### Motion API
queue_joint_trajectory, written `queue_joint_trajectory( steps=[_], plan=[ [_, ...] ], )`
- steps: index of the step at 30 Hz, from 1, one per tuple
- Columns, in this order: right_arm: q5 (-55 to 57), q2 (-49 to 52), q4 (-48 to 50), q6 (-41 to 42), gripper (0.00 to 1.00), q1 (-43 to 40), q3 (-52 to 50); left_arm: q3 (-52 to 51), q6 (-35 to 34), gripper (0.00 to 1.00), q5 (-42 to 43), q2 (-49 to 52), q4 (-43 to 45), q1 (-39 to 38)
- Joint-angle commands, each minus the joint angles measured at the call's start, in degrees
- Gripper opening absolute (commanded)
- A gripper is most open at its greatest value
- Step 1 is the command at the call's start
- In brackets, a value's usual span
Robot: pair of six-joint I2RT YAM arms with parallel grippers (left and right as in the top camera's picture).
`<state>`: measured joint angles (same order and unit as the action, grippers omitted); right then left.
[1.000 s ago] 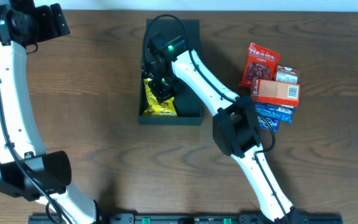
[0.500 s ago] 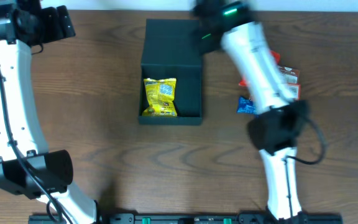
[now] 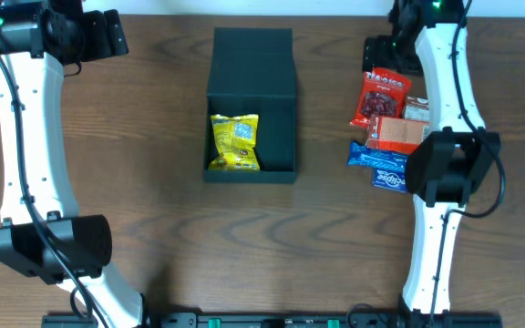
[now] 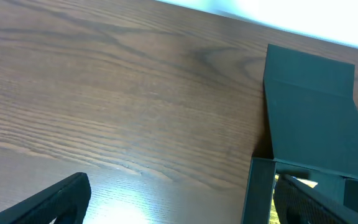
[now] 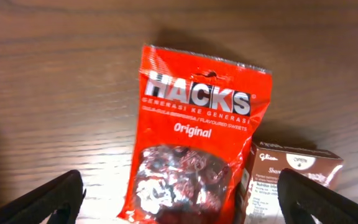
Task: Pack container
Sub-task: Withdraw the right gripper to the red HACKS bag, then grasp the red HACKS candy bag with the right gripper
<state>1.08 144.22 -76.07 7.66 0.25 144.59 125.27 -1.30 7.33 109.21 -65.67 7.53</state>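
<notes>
The container [image 3: 281,100] is a dark green-black box in the table's middle, its flap lid [image 3: 252,56] folded back. A yellow snack packet [image 3: 234,141] lies inside at the near left. My right gripper [image 3: 383,47] hovers open above the top of a red Hacks sweets bag [image 5: 194,149], with a finger [image 5: 45,202] on either side of it and nothing held. My left gripper [image 3: 109,33] is open and empty at the far left, above bare wood; its wrist view shows the container [image 4: 309,124] to its right.
Right of the container lies a snack pile: the red bag [image 3: 379,97], a brown Glico box [image 5: 291,177], an orange-red carton [image 3: 401,134] and two blue packets [image 3: 383,157]. My right arm's elbow [image 3: 445,164] hangs over this pile.
My right gripper let go of the yellow packet inside the container, rose out, swung right to the red bag and opened. The left arm shifted slightly right.
</notes>
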Motion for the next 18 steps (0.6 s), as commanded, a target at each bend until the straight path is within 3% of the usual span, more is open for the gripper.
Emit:
queue_joint_trajectory(
  steps=[1,18],
  plan=[
    [-1.8,2.2,-0.4,0.5,0.99,0.2,-0.3,0.0,-0.2,0.95,0.2,0.6,0.2,-0.1],
    [-2.8,8.0,-2.2,0.5,0.99,0.2,-0.5,0.0,-0.2,0.95,0.2,0.6,0.6,-0.1]
  ],
)
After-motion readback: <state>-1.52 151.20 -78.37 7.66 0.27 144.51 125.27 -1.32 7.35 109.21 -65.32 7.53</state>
